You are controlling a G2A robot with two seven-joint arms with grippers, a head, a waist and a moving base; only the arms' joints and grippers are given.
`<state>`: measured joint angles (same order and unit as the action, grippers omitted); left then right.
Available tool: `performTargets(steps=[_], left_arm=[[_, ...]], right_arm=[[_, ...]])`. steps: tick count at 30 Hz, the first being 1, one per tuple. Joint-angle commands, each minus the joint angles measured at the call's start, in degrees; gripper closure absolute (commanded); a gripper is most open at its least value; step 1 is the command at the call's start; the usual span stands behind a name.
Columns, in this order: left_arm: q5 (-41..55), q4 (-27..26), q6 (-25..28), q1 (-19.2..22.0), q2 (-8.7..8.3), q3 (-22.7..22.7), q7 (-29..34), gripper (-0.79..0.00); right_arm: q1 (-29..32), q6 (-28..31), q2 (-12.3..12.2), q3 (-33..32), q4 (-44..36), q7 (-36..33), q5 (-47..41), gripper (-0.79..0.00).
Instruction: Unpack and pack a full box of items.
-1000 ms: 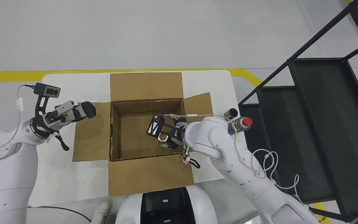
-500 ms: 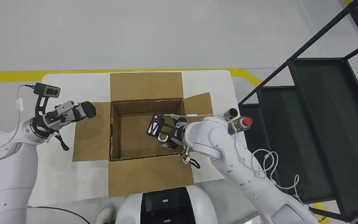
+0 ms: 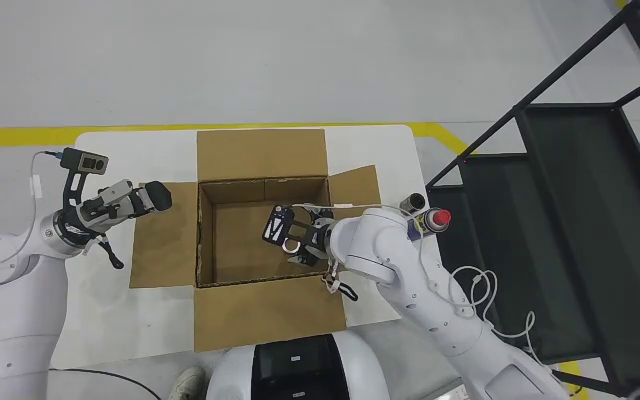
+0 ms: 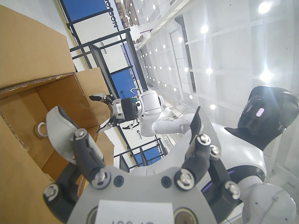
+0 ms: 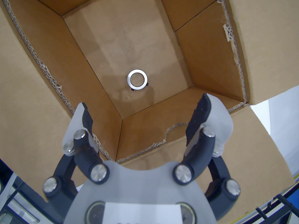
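An open cardboard box sits mid-table with all flaps folded out. On its floor lies one small metal ring, which also appears past the box wall as the ring. My right gripper hangs open above the box's inside, pointing down at the ring and well clear of it. The same right gripper is over the box's right half, and it appears farther off as the right gripper. My left gripper is open and empty beside the box's left flap, with its jaws spread wide.
A red-capped spray can and a grey cylinder stand at the white table's right edge. A dark metal shelf rack rises just right of the table. The box flaps cover much of the tabletop.
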<state>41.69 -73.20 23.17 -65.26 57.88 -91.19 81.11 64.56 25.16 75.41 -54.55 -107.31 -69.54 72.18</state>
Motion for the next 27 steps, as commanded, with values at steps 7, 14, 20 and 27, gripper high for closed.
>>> performTargets(steps=[7, 14, 20, 27], left_arm=[[0.0, 0.0, 0.0, 0.0, 0.0, 0.0, 0.0, -0.785], [0.0, 0.0, 0.0, 0.0, 0.0, 0.0, 0.0, -0.785], [0.0, 0.0, 0.0, 0.0, 0.0, 0.0, 0.0, -0.785], [0.0, 0.0, 0.0, 0.0, 0.0, 0.0, 0.0, -0.785]], right_arm=[[0.0, 0.0, 0.0, 0.0, 0.0, 0.0, 0.0, -0.785], [-3.8, -0.1, 0.6, 2.4, 5.9, 1.7, -0.1, -0.785], [-9.9, -3.0, 2.4, 7.9, 14.3, 0.7, -0.2, -0.785], [-14.2, -5.4, 4.7, 13.0, 24.8, 4.7, -1.0, -0.785]])
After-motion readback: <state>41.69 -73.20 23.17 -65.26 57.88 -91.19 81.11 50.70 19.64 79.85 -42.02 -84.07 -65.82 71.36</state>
